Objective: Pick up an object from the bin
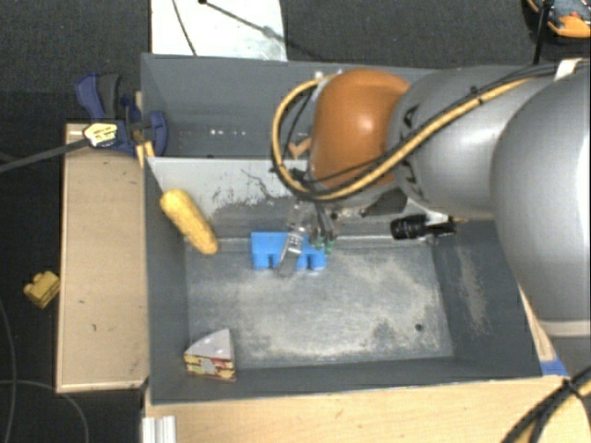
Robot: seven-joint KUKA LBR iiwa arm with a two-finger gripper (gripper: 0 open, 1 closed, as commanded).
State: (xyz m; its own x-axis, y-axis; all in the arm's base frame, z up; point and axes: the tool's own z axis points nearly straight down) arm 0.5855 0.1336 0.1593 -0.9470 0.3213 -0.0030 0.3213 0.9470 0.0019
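Down in the grey bin (369, 312), hard against the left wall and toward the back-left corner, lies a yellow cob-shaped thing (189, 220), set at a slant. Right in the front-left corner sits a small pale wedge (211, 353) with a red-and-yellow band along its lower edge, well apart from everything else.

Further along, close to the back wall and a little left of the bin's middle, is a blue block (266, 250), squarish, with notches on its near side. The pincer (303, 247) is down on the right half of that block, low to the floor of the bin, and covers part of it. From where I stand I cannot tell whether the pincer is wide or narrow, nor whether it has the block gripped.

Above it bulges the orange cover (355, 123) with looped cables. A short black cylinder (420, 226) is fixed to the arm's tool.
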